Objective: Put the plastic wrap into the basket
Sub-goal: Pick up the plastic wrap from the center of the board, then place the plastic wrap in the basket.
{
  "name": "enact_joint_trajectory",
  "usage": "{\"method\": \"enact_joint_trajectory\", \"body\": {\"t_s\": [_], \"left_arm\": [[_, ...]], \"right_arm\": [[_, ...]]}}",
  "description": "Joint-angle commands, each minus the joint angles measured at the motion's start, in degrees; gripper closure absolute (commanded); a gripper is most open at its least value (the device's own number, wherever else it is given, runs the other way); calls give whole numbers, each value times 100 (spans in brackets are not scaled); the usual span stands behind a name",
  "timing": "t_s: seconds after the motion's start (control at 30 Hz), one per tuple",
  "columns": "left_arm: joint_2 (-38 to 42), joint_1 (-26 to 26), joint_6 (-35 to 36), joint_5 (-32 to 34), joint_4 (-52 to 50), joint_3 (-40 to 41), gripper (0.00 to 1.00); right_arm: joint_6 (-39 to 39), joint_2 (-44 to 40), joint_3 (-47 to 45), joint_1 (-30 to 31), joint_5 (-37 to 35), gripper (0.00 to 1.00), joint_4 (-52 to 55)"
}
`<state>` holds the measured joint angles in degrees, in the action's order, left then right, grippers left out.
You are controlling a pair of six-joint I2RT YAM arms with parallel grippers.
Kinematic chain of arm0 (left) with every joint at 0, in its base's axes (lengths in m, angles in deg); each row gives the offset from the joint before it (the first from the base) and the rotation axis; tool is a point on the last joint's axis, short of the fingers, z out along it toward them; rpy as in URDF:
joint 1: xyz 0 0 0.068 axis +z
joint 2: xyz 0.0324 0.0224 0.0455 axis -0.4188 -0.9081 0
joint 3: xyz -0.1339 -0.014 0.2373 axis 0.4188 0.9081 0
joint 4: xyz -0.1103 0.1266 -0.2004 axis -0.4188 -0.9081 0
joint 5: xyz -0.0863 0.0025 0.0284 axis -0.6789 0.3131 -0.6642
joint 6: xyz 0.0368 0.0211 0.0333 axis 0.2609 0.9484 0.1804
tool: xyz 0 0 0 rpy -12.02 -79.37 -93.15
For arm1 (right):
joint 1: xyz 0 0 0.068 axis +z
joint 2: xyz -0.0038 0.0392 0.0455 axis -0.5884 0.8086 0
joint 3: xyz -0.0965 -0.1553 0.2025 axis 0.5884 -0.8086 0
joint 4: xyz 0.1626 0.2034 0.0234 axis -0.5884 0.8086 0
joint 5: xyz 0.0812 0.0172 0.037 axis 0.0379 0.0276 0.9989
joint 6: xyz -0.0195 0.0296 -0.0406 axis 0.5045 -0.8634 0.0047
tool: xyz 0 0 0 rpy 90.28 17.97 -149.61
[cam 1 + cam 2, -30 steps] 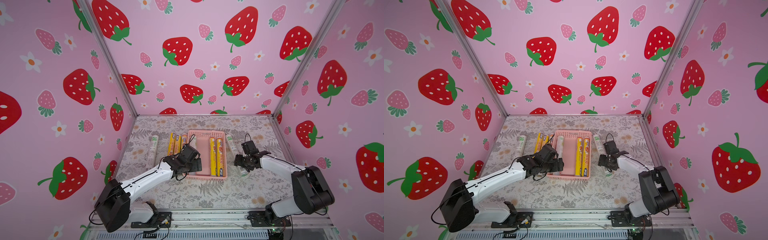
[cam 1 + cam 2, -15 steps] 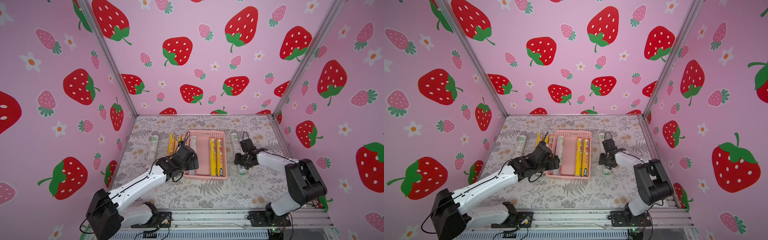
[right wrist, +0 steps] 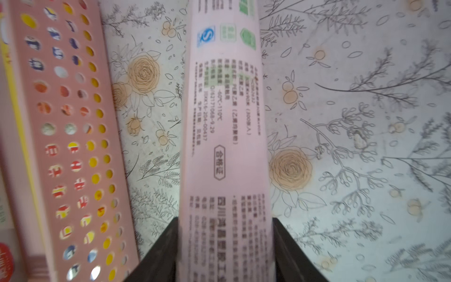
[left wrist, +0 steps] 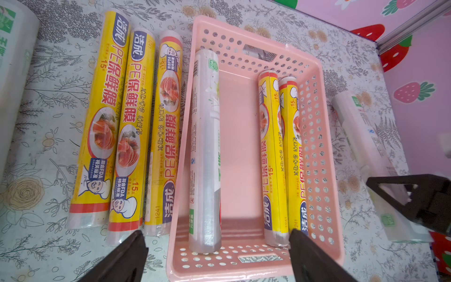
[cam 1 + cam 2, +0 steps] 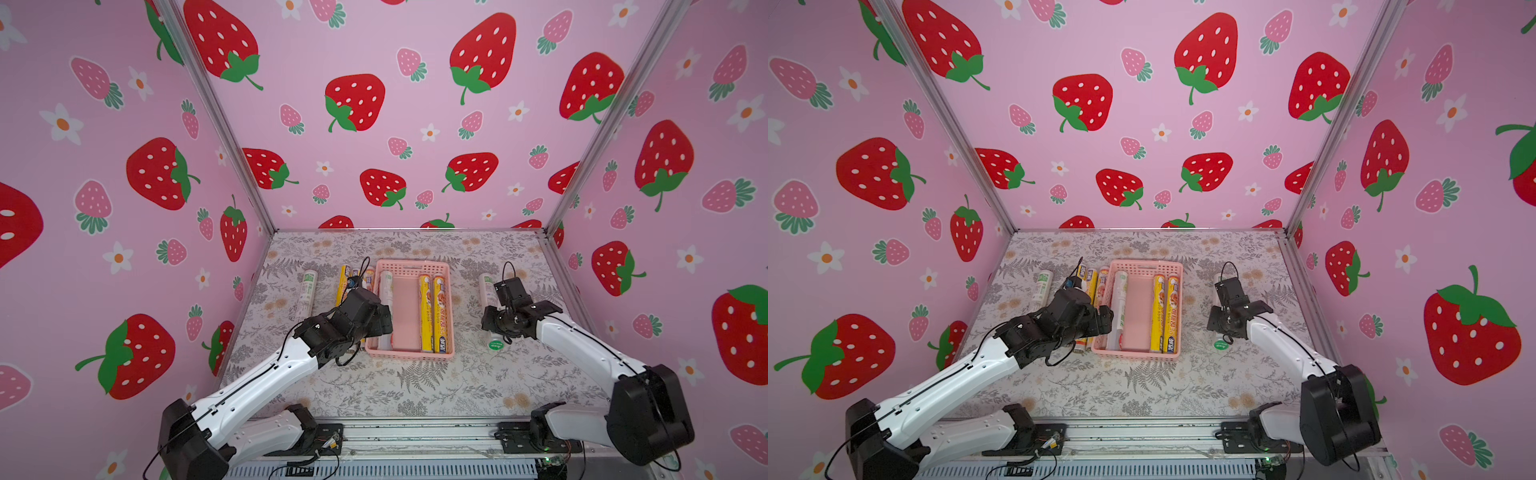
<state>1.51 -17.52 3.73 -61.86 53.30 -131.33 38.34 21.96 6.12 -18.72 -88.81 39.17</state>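
1. Though spread about halfway a second ago, now pinching: right gripper, black fingers pressed against both flanks of the white roll with green print.
2. Just lifted off the floral cloth, just right of the basket and roughly parallel with its perforated wall. By the look of a top view, already up a little.
3. Drawn back from above the basket toward its near left corner: left gripper, fingers spread wide, holding nothing.
4. Left behind along the basket's left wall: a second white roll, flat on the solid floor. Against the opposite wall, two yellow rolls side by side, with a bare strip of floor between.
5. Meaning for the task: three rolls in, five out. Outside are the pinched one, three yellow rolls touching one another just left of the basket, and a lone white roll further left.
6. Judged next: raise the pinched roll clear of the rim, carry it over the bare strip and keep it parallel with the rolls already inside. Risk of one end catching the lattice wall if tilted.
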Motion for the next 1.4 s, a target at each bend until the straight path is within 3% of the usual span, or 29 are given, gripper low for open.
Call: {"method": "enact_joint_trajectory", "body": {"t_s": [0.0, 0.3, 0.47, 0.67, 0.93, 1.37], "left_arm": [[144, -16, 139, 18, -356, -231, 4], [511, -8, 85, -142, -164, 107, 4], [493, -14, -84, -153, -161, 258, 4], [481, -16, -143, -177, -54, 405, 4], [714, -14, -207, 4, -25, 592, 4], [886, -16, -226, 38, 35, 875, 3]], "right_arm": [[-230, -539, 514, 53, -18, 72, 633], [-857, -710, 1485, 1178, -144, 75, 1359], [-1473, -304, 1654, 2075, 10, 75, 759], [-1885, 591, 2029, 2726, -11, 76, 299], [-2481, 1553, 2314, 3128, -415, 76, -156], [-2711, 2493, 2713, 3251, -738, 79, -576]]}}
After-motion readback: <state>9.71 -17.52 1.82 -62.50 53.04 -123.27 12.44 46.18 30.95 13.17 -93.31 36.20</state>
